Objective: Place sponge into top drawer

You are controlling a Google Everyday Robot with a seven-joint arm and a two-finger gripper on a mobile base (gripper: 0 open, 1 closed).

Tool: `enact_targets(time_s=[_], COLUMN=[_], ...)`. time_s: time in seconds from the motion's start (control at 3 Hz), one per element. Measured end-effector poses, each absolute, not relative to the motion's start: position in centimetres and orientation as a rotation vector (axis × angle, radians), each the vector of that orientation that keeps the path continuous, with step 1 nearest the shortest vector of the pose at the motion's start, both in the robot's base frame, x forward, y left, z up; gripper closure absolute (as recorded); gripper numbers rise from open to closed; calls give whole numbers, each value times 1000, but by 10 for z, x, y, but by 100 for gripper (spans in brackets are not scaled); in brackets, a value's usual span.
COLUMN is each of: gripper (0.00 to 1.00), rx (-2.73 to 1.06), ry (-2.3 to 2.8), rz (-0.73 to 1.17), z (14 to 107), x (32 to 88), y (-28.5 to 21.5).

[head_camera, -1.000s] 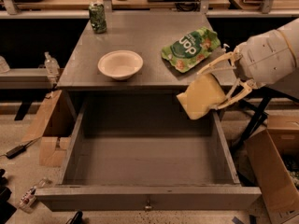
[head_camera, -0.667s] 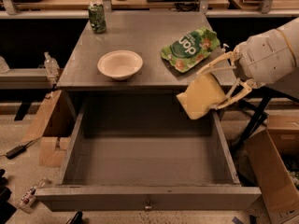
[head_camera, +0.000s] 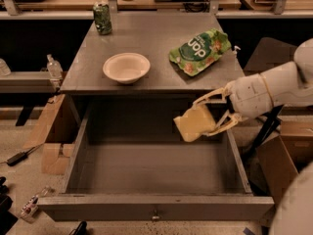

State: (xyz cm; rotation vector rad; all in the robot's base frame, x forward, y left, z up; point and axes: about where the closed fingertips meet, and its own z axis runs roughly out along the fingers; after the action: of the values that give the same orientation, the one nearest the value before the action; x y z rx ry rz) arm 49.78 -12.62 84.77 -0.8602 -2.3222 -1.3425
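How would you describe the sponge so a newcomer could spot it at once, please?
Find the grey table with its top drawer pulled open in front. Over the drawer's right rear part, the gripper, reaching in from the right, grips the sponge. It is the only pale-yellow block and the only item off the tabletop, unlike the bowl, green bag and can.

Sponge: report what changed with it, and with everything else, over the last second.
The gripper, shut on the sponge, carried it left and down, from beside the table's front right corner to over the right rear of the open top drawer. Nothing was let go. The bowl, snack bag, can and drawer stayed put.
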Motion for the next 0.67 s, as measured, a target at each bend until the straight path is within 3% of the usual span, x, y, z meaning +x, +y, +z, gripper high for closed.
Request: enact_targets(time_s=[0.67], gripper=[100], rx=[-677], ry=[-2391], rz=[-1530], z=[746], x=[533], y=[-121])
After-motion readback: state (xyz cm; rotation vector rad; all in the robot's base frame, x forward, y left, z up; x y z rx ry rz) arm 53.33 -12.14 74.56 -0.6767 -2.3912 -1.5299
